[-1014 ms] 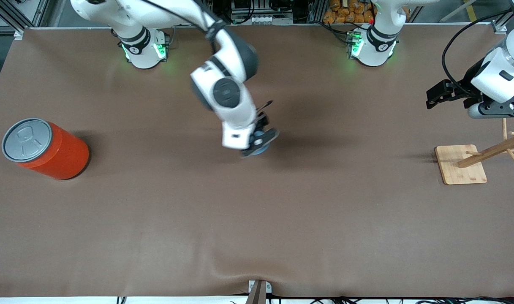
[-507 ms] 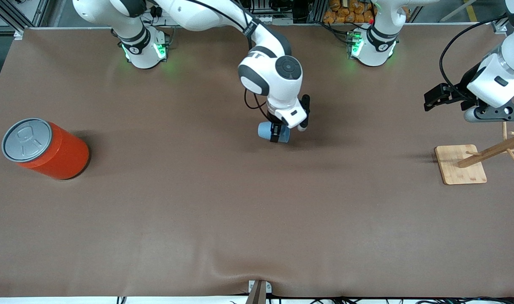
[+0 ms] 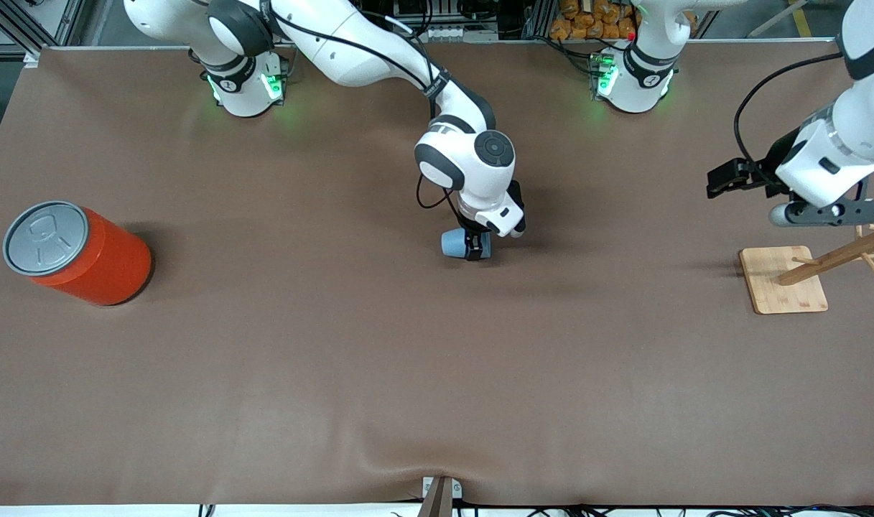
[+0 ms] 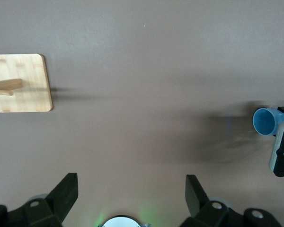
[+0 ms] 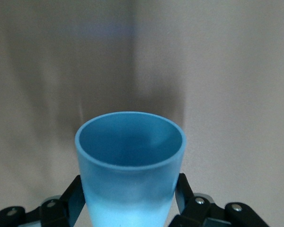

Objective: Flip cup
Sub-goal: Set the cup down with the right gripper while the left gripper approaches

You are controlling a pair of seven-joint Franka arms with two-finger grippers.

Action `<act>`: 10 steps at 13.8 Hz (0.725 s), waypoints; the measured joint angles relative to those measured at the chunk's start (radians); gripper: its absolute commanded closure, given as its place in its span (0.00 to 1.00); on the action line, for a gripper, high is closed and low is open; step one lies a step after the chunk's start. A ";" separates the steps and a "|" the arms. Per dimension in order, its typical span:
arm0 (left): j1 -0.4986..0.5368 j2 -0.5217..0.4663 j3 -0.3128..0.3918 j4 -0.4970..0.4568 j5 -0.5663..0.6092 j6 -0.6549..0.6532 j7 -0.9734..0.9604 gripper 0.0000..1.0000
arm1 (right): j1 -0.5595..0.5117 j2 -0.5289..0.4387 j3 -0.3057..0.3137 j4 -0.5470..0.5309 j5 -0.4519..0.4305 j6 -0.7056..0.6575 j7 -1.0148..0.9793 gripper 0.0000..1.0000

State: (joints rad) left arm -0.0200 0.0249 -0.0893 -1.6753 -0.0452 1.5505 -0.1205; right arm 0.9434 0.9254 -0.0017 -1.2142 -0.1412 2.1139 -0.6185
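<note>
Since half a second ago we have carried the cup a little lower over the middle of the table, and our left arm has drawn slightly toward the middle as well. Our right gripper pinches the cup by its light-blue wall, one finger on each side; in the front view the cup lies roughly on its side in the air, and the right wrist view looks straight into its darker blue mouth. Our left gripper waits with its fingers spread, over the table beside the wooden peg stand. We judge the main risk to be the smooth, tapered wall sliding between the fingers while we turn, or the cup tipping over if we let go with it still tilted or too high. An orange-red can stands well apart at the right arm's end, and nothing stands near the cup to block setting it down.
</note>
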 measured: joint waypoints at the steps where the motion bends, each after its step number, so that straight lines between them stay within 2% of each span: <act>1: 0.000 0.010 0.000 0.000 -0.003 0.001 0.000 0.00 | 0.003 0.000 0.001 0.001 -0.007 0.000 0.000 1.00; 2: -0.001 0.018 -0.001 -0.001 -0.013 0.002 0.000 0.00 | 0.007 0.000 0.001 0.001 -0.012 0.000 0.001 0.89; 3: -0.001 0.025 -0.002 -0.005 -0.045 0.002 0.000 0.00 | 0.008 0.000 0.002 0.001 -0.014 0.000 0.004 0.01; 7: 0.002 0.083 -0.002 -0.065 -0.270 0.061 0.000 0.00 | 0.009 0.002 0.001 0.002 -0.015 0.000 0.019 0.00; 10: -0.006 0.132 -0.019 -0.148 -0.340 0.191 0.005 0.00 | 0.008 0.000 -0.001 0.010 -0.015 -0.003 0.023 0.00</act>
State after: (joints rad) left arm -0.0259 0.1574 -0.1080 -1.8237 -0.3852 1.7419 -0.1157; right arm 0.9514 0.9253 -0.0029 -1.2037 -0.1563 2.1112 -0.5955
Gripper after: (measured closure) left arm 0.000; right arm 0.000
